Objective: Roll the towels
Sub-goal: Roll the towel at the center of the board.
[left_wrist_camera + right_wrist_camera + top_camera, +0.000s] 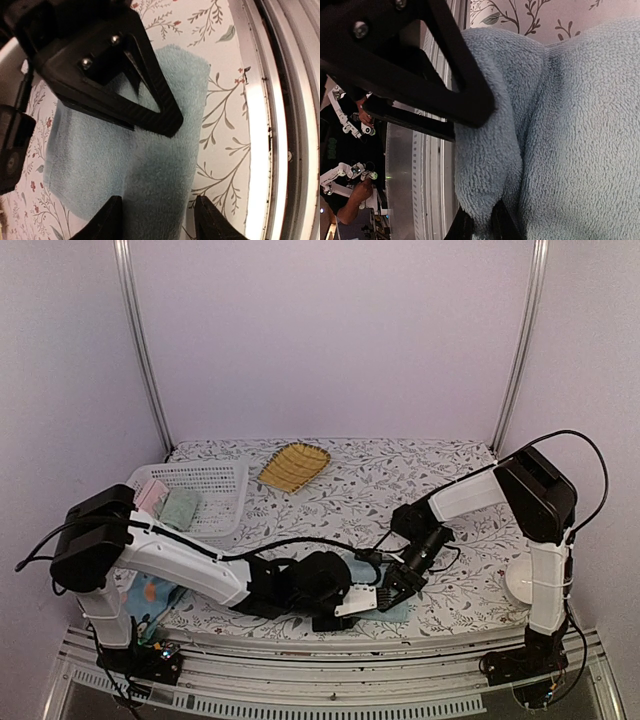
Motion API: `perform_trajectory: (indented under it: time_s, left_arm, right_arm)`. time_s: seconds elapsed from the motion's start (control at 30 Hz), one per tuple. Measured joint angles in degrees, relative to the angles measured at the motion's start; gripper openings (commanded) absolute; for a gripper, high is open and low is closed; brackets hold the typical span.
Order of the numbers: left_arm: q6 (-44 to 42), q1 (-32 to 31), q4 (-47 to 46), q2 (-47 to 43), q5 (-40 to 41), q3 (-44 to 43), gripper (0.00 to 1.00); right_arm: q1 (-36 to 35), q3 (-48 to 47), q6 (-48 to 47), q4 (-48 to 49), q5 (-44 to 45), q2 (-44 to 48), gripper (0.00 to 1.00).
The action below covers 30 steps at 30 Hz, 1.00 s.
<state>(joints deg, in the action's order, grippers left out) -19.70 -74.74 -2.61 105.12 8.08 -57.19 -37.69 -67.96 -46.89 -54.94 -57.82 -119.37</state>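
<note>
floral table (350,470) | blue towel (125,165) beneath spread left fingers (111,220) | right fingers (461,229) pinch its fold

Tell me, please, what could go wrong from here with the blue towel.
1. The right gripper pinches only a thin fold of the towel while the left gripper stands open over it, so a pull might slip the fold free or drag the whole towel.
2. The towel lies close to the table's front rail; rolling that way could push it over the edge.
3. The two grippers sit very near each other and might collide.
</note>
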Motion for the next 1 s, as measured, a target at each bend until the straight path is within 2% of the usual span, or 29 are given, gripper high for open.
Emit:
perform_trajectory:
  time_s: [0.13, 0.23, 0.3, 0.4, 0.47, 0.53, 0.73, 0.83, 1.0]
  left_arm:
    - [-3.45, -0.39, 0.61, 3.30, 1.49, -1.88, 0.42]
    - [-4.70, -0.59, 0.85, 4.07, 1.86, -2.91, 0.32]
    - [-5.14, -0.66, 1.18, 4.39, 1.88, -3.39, 0.25]
    - [-5.40, -0.81, 1.64, 4.61, 1.88, -3.89, 0.19]
    - [-5.27, -0.90, 1.99, 4.63, 1.86, -4.17, 0.18]
    - [-5.07, -0.92, 2.16, 4.63, 1.81, -4.42, 0.17]
    - [-3.87, -1.01, 2.86, 4.63, 1.66, -4.72, 0.16]
    - [-3.10, -1.01, 3.21, 4.63, 1.68, -4.90, 0.15]
    - [-1.75, -1.03, 4.55, 4.63, 1.66, -5.86, 0.15]
  right_arm:
    - [0.00, 0.00, -0.09, -0.13, 0.00, 0.00, 0.07]
    - [0.00, 0.00, -0.09, -0.24, 0.02, 0.00, 0.10]
    - [0.00, -0.02, -0.07, -0.42, 0.04, 0.00, 0.17]
    - [0.00, -0.46, 0.24, -1.51, 0.04, 0.04, 0.38]
    - [0.00, -0.72, -0.83, -2.75, -0.04, 0.42, 0.45]
    - [0.00, -0.72, -2.03, -4.42, 0.09, 1.60, 0.47]
    - [1.22, -2.62, -3.89, -8.22, 0.31, 7.45, 0.46]
    - [2.75, -3.32, -2.32, -7.06, 1.53, 8.33, 0.37]
    - [4.07, -3.19, 5.66, -0.42, 10.73, 6.88, 0.24]
